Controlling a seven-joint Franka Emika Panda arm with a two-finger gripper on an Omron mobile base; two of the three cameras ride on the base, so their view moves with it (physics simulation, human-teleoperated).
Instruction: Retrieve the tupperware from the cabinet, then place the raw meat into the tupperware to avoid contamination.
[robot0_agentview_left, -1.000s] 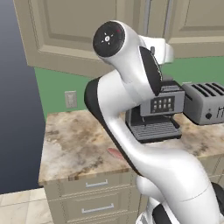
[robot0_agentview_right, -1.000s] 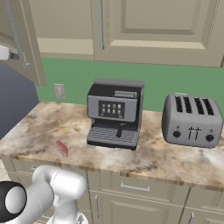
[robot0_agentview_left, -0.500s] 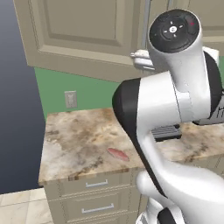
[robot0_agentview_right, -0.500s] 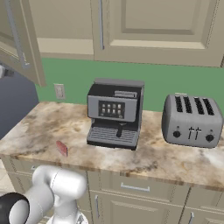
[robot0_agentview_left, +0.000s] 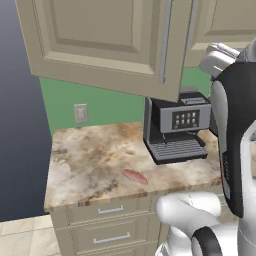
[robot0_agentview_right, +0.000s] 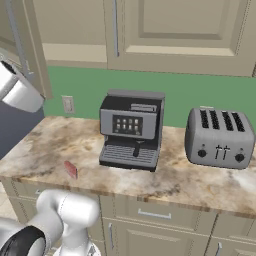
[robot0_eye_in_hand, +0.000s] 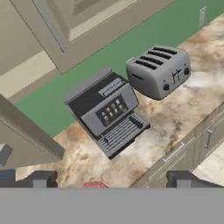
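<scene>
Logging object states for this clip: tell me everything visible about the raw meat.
The raw meat is a small, flat, elongated pinkish-red slab with paler streaks. It lies flat and bare on the marbled counter, near the front edge, ahead and left of the coffee machine, apart from it. Nothing touches it but the counter.

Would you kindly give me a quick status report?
Gripper open, empty. Raw meat on counter. Cabinet door swung open.

The way along the back of the counter (robot0_agentview_left: 90, 165) is blocked by the coffee machine (robot0_agentview_left: 175, 127) and toaster (robot0_agentview_right: 219, 137). Open room is left beside the raw meat (robot0_agentview_left: 135, 175).
</scene>
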